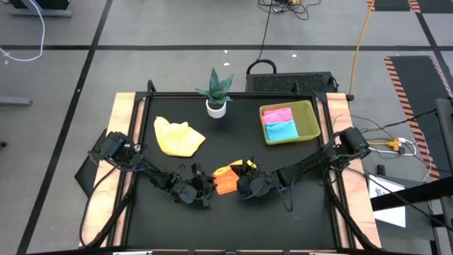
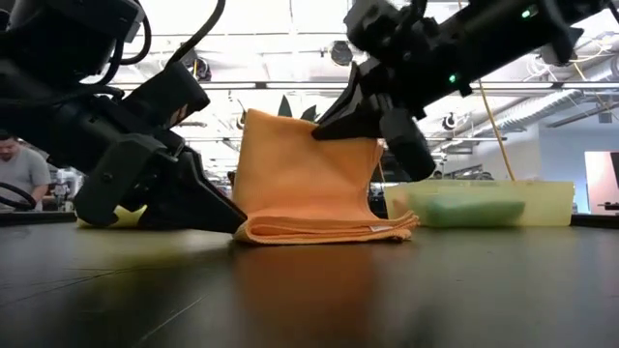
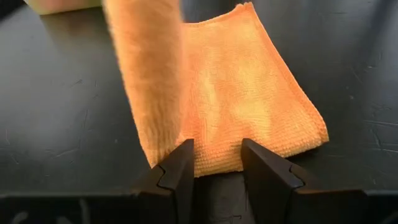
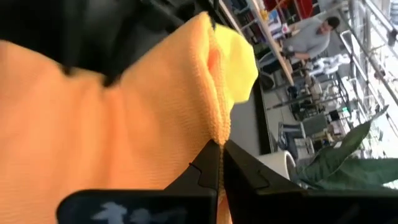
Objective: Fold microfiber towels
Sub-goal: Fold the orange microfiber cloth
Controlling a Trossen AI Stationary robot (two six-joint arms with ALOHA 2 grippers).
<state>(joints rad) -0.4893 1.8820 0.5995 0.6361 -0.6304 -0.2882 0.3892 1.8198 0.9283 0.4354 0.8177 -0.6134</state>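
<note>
A: Near edge of tabletop (image 1: 233, 219) first. Status of orange towel (image 1: 226, 180)?

B: Partly folded. Lower layers flat on tabletop, stacked, one flap raised upright above them. Fold judged in hand, not finished.

A: Right pincer (image 4: 221, 148)?

B: Clenched on upper edge of orange towel, holding the flap up. Positioned just right of the towel in the high view.

A: Left pincer (image 3: 217, 163)?

B: Released, jaws apart, tips low at tabletop on the near edge of the flat layers. Straddling or just short of that edge; nothing seen clamped between them. Positioned just left of the towel.

A: Further back?

B: Yellow towel (image 1: 178, 137) loose and crumpled, left of middle, well apart from both pincers. Judged not yet folded.

A: Far side?

B: Pink towel (image 1: 277, 115) and light blue towel (image 1: 282, 130) lying side by side in the yellow-green tray (image 1: 311, 120), far right. Appear flat and folded. Potted plant (image 1: 216, 91) at far edge, between yellow towel and tray.

A: Progress overall?

B: Judged about half: two stowed, orange under way, yellow outstanding.
</note>
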